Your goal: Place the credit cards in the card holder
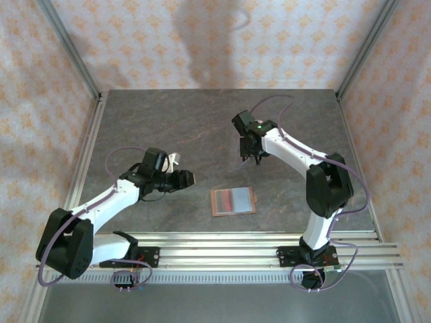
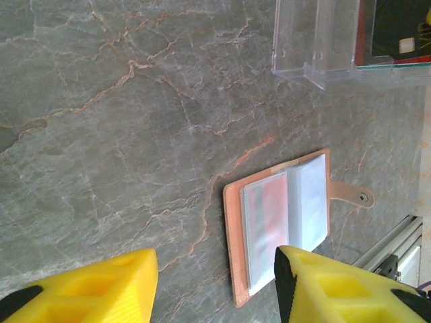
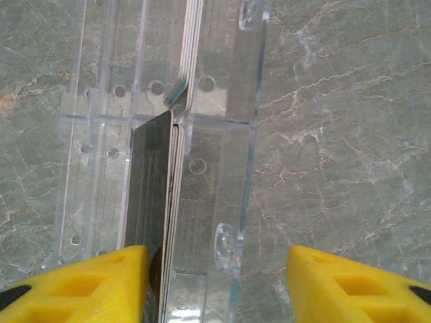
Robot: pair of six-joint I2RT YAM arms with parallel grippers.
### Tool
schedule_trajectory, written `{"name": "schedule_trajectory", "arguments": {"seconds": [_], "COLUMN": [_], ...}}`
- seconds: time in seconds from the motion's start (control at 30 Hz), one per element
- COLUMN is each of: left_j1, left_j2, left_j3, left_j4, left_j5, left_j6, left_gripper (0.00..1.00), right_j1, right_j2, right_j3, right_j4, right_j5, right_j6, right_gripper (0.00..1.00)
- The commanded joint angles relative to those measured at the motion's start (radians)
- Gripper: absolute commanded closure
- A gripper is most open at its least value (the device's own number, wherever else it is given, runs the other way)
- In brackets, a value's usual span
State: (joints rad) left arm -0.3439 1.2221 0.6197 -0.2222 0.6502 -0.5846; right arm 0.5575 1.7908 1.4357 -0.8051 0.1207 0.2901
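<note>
The card holder point(image 1: 232, 200) lies open on the grey table point(image 1: 168, 121), low and centre in the overhead view. The right gripper point(image 3: 217, 262), jaws apart, hangs over a clear stand point(image 3: 229, 101) where the credit cards point(image 3: 151, 182) stand on edge. The left gripper point(image 2: 214, 276) is part open and empty.

The grey marbled counter point(image 1: 168, 128) carries the open card holder point(image 1: 233, 201) and, set apart from it, a clear plastic stand point(image 3: 222, 168).
</note>
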Motion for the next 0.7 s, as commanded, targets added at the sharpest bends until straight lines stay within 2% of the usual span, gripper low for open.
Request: {"name": "schedule_trajectory", "arguments": {"seconds": [0.0, 0.23, 0.43, 0.67], "left_j1": [0.005, 0.006, 0.005, 0.005], "left_j2": [0.007, 0.021, 0.034, 0.032], "left_j3": [0.019, 0.021, 0.023, 0.019], "left_j4": [-0.035, -0.034, -0.035, -0.038], "left_j5": [-0.002, -0.001, 0.004, 0.003], "left_j6": [0.032, 0.056, 0.057, 0.060], "left_gripper": [0.50, 0.50, 0.50, 0.51], "right_j1": [0.001, 0.001, 0.002, 0.001], "right_j2": [-0.010, -0.006, -0.010, -0.033], "right_j3": [0.038, 0.038, 0.036, 0.038], "right_j4": [-0.059, -0.070, -0.065, -0.076], "right_j5": [0.066, 0.054, 0.018, 0.000], "right_j6": [-0.028, -0.052, -0.061, -0.058], "right_gripper": [0.49, 0.66, 0.84, 0.98]}}
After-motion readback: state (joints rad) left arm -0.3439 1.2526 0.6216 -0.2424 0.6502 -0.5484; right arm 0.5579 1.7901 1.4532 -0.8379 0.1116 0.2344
